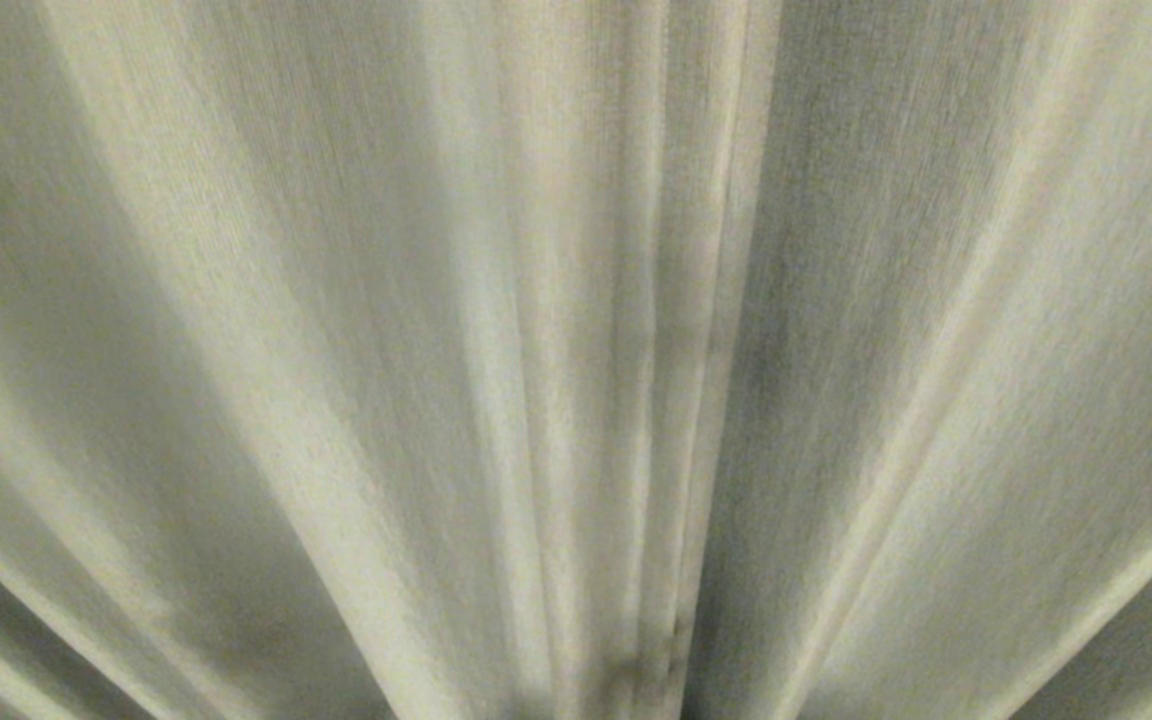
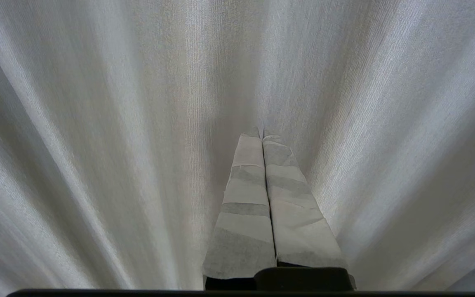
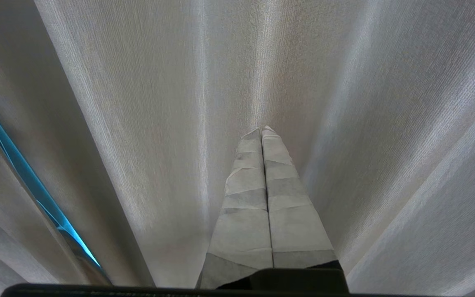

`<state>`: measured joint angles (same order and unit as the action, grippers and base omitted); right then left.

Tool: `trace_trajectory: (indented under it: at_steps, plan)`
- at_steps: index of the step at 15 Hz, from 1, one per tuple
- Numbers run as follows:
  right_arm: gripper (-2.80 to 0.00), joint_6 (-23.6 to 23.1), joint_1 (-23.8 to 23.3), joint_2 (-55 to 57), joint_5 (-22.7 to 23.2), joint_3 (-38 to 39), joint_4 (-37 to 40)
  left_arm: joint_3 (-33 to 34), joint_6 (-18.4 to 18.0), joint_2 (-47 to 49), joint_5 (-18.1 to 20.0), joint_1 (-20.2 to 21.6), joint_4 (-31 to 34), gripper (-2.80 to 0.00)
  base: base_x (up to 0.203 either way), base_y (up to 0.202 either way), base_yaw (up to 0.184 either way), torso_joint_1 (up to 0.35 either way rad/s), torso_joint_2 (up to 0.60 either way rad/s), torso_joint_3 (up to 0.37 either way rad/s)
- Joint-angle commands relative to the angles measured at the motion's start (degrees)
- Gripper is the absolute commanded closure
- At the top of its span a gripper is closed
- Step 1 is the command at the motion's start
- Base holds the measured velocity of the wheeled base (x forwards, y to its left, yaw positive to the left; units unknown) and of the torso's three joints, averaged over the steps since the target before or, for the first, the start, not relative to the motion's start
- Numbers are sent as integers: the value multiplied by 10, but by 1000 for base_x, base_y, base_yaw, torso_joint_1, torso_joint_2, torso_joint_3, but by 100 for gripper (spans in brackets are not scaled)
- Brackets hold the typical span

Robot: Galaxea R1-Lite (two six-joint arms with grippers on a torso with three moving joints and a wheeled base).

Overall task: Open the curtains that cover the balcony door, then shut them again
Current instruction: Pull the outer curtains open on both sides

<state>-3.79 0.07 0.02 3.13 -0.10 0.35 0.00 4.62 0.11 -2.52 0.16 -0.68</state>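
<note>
The curtains (image 1: 576,330) hang drawn in vertical folds and fill the whole head view, right in front of the robot. The left pincer (image 2: 262,134) points at the fabric with its taped fingers (image 2: 245,198) clenched together, grasping nothing. The right pincer (image 3: 261,131) is likewise clenched and empty, near a narrow blue gap (image 3: 27,177) between folds.

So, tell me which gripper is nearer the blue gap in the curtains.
Right, likely. The right gripper points at the curtains beside the blue gap; the left gripper faces unbroken folds, no gap visible.
</note>
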Motion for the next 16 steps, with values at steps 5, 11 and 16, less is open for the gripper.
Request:
trace_trajectory:
  at_steps: [5, 11, 16]
  plan:
    - [0, 0, 0, 0, 0, 0, 0, 0, 0, 0, 0, 0, 0, 0, 0, 0, 0, 0, 0, 0]
    - [0, -5, 0, 0, 0, 0, -1, 0, 0, 0, 0, 0, 0, 0, 0, 0, 0, 0, 0, 0]
    - [0, -58, 0, 0, 1, 0, -5, 0, 0, 0, 0, 0, 0, 0, 0, 0, 0, 0, 0, 0]
